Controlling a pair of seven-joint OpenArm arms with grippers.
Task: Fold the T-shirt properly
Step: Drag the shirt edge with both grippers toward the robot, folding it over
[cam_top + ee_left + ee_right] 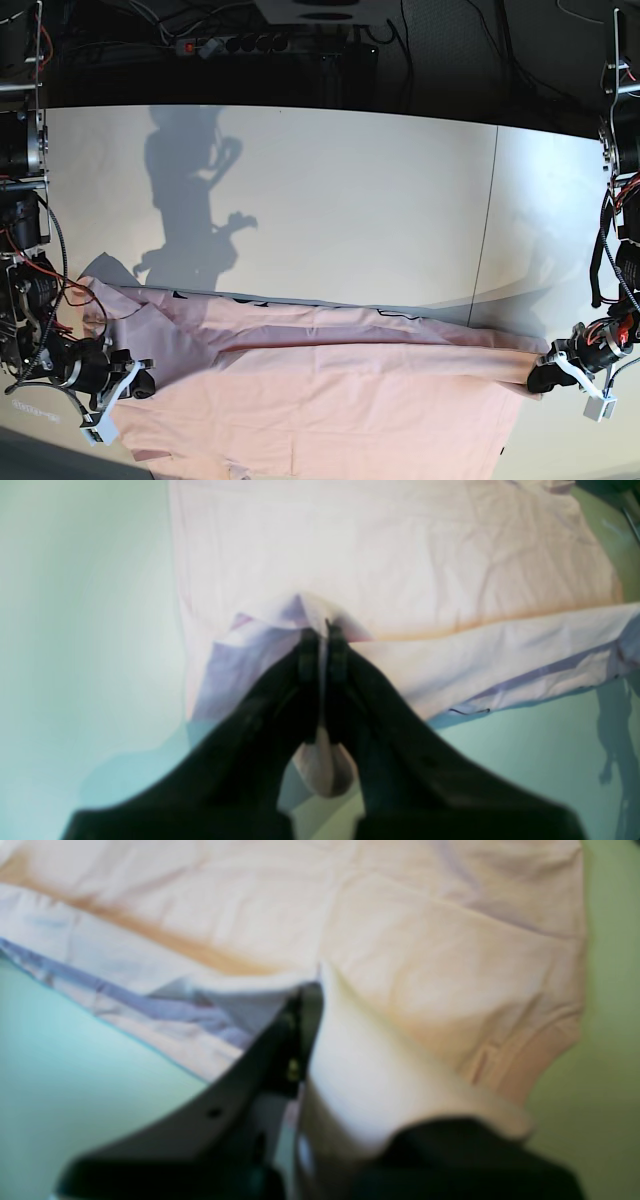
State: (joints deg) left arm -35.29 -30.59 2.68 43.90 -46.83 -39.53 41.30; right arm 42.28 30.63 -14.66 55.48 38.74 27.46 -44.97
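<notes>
both claws are clenched on the t-shirt [330,390]: left claw [323,630] and right claw [307,990] pinch opposite ends of one fold, holding it taut and straight across the shirt.

Black arms [40,330], red wiring [30,262]

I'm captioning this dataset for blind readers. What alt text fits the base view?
A pale pink T-shirt lies spread across a white table, its far edge folded over toward the camera. The right gripper at left and the left gripper at right each pinch one end of that fold.
</notes>
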